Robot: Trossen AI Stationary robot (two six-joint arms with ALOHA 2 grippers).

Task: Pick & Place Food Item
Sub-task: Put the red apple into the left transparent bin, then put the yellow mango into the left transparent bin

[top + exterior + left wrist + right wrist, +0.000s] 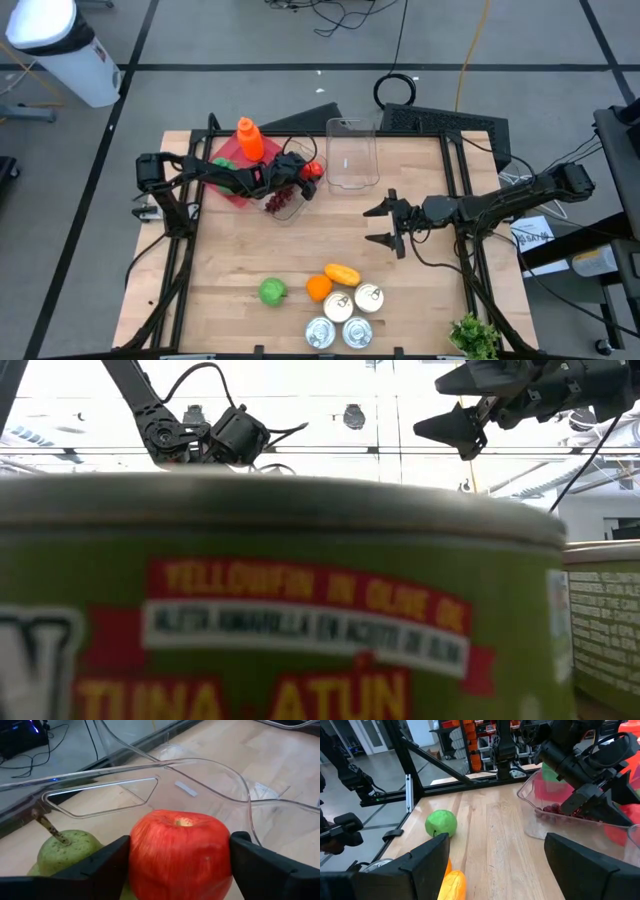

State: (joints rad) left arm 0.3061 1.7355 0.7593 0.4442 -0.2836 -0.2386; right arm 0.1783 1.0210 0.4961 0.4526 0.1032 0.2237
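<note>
The left gripper [180, 865] pinches a red apple [180, 852] between its fingers, over the clear plastic bin [285, 205] at the far left of the table [420, 290], with a green pear [62, 850] just beside it. The right gripper [385, 225] hovers mid-table, fingers spread, holding nothing

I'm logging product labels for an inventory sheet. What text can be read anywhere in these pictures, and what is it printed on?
"YELLOWFIN IN OLIVE OIL": red band on the near tuna can.
"TUNA" and "ATUN": large yellow letters lower on that can.
White line under the red band: too blurred to read.
Fine print on the neighbouring can: too small to read.
</note>
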